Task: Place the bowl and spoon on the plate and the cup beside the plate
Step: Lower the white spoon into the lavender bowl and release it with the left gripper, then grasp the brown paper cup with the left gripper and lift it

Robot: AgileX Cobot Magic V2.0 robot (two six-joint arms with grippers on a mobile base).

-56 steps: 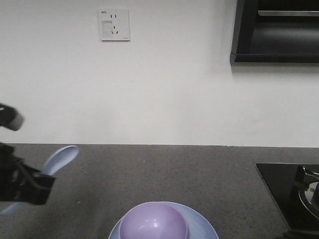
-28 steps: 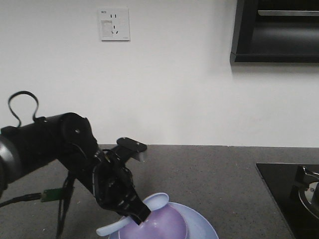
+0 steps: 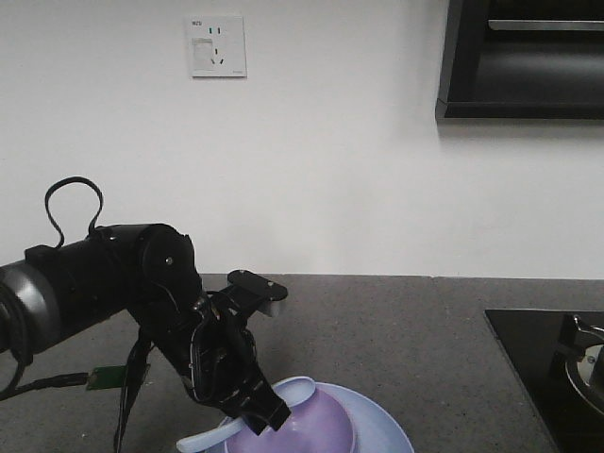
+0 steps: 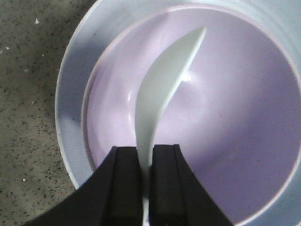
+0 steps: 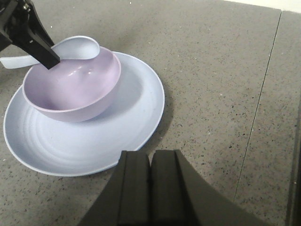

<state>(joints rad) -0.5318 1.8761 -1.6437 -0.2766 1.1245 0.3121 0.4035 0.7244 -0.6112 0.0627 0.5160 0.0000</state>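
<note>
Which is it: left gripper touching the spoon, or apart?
Touching. The left wrist view shows the spoon clamped by its handle in the left gripper, with no gap on either side, its scoop over the bowl.

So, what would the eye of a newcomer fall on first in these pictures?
The black left hand pinches the pale blue spoon by its handle, with the scoop over the purple bowl. The bowl sits on a wide light-blue plate on the dark speckled counter. The right hand is closed and empty, near the plate.
</note>
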